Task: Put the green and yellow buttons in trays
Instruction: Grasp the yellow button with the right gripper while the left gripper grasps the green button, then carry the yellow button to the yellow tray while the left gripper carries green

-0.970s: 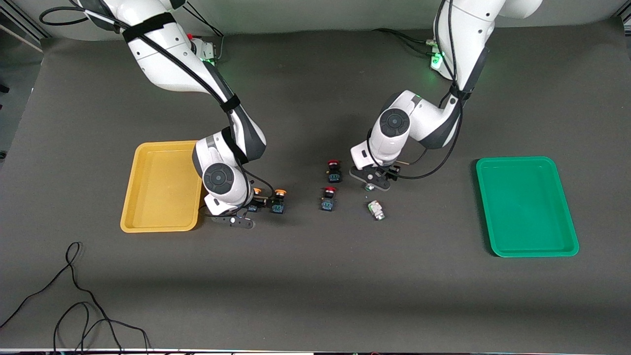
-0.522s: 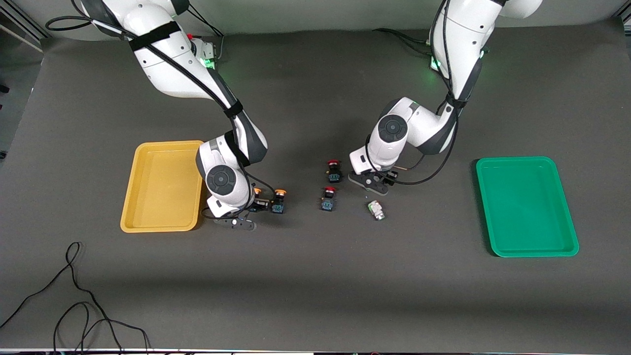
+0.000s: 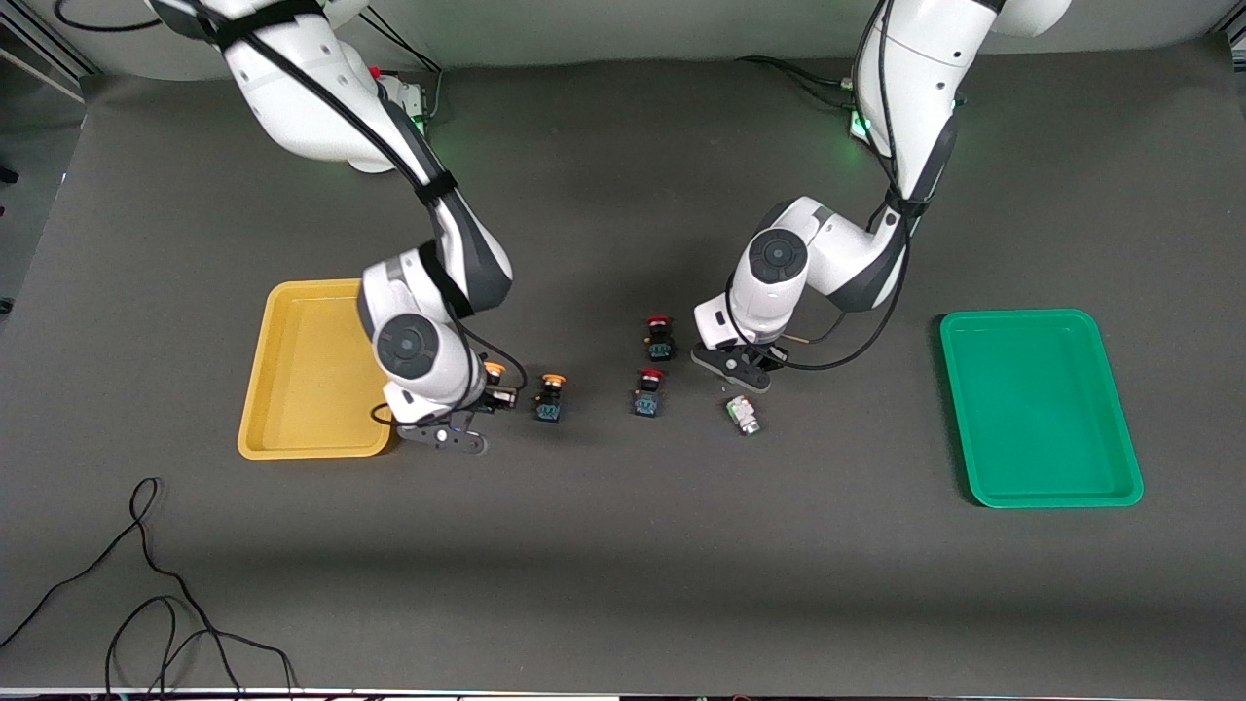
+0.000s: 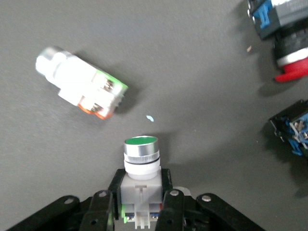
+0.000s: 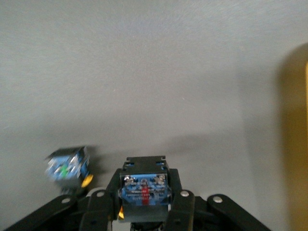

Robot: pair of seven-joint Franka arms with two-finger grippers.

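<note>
1. Right gripper [image 3: 484,396] is clamped on a yellow-capped button [image 5: 144,188], fingers pinching its black body, cap [image 3: 494,368] visible in the front view. It hangs over the table just beside the yellow tray [image 3: 292,428], at the tray's corner nearest the front camera.
2. Left gripper [image 3: 748,368] is closed on a green-capped button [image 4: 141,163], held by its whitish body with the cap pointing away from the wrist. It hangs over the mat beside the two red-capped buttons [image 3: 659,336].
3. Second yellow button [image 3: 551,395] lies on the mat just beside the right gripper, toward the table's middle. Second green button [image 3: 745,415] lies on its side, nearer the front camera than the left gripper, long axis slanted.
4. Key relation: yellow tray sits immediately next to the right gripper's load; green tray [image 3: 1119,492] is well apart from the left gripper, toward the left arm's end of the table. Judged: right arm has the shorter carry.
</note>
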